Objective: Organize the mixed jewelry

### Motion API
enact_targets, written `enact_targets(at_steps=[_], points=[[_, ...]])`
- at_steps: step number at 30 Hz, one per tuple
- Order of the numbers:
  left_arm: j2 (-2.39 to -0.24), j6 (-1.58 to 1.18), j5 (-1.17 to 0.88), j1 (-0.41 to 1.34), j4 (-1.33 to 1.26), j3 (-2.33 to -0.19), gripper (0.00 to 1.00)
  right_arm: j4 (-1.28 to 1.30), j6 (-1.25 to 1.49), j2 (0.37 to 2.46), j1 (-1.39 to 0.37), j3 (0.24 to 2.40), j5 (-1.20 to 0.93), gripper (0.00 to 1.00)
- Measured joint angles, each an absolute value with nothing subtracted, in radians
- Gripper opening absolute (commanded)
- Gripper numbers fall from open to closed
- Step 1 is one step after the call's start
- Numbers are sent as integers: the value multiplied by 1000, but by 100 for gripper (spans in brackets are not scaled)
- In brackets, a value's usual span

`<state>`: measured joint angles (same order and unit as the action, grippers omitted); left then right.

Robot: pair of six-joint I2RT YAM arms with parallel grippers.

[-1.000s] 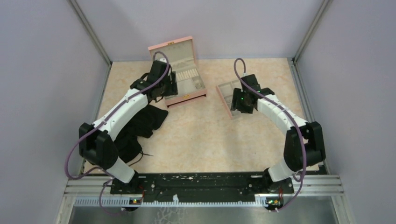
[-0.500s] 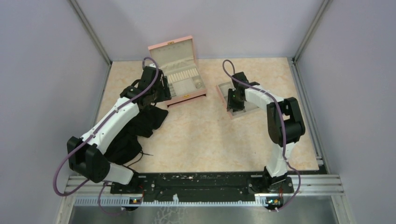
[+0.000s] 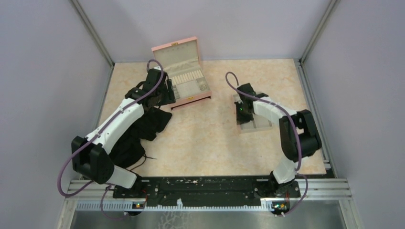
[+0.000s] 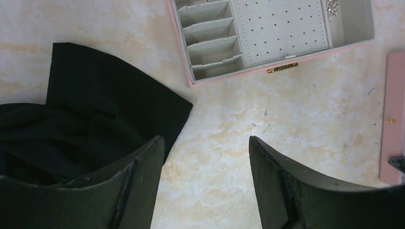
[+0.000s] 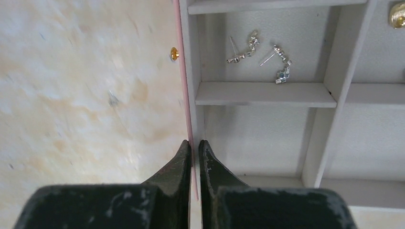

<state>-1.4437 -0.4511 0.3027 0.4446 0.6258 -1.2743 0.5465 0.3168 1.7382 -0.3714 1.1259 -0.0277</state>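
Note:
Two small silvery earrings (image 5: pixel 243 50) (image 5: pixel 279 64) of the mixed jewelry lie in one cream compartment of the pink-rimmed tray (image 5: pixel 260 93). A gold piece (image 5: pixel 397 12) shows at the top right corner. My right gripper (image 5: pixel 195 143) is shut on the tray's thin pink side wall; in the top view it (image 3: pixel 241 110) sits at the tray's (image 3: pixel 260 125) left edge. A silvery glint (image 4: pixel 333 8) lies in the open pink box (image 4: pixel 258 38). My left gripper (image 4: pixel 205 140) hangs open over bare table, in front of the box (image 3: pixel 184 78).
A crumpled black cloth (image 3: pixel 143 126) lies left of centre, under the left arm, and reaches the left finger (image 4: pixel 95 119) in the wrist view. The tray's pink edge (image 4: pixel 394 119) shows at the far right there. Grey walls enclose the marbled tabletop.
My right gripper closed on the tray's wall, and the tray swung round and slid nearer. The left arm pulled back slightly from the box, still open.

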Motion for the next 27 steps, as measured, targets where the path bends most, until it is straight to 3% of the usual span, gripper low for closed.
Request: enact_targets(at_steps=[5,8,14,21,27], points=[[-1482,-450,281,441,609,-1275,72,639,324,1583,-371,999,19,30],[-1507,-450,263,441,603,-1282,72,680,335,1517,-371,987,32,38],[-1522,-448,244,441,597,-1294,72,686,364,1496,-355,1103,56,43],[-1517,-437,246,440,592,-1296,72,607,412,1755,-270,1357,50,50],[-1471,-429,261,432,593,-1291,72,591,427,1922,-238,1409,-1,50]])
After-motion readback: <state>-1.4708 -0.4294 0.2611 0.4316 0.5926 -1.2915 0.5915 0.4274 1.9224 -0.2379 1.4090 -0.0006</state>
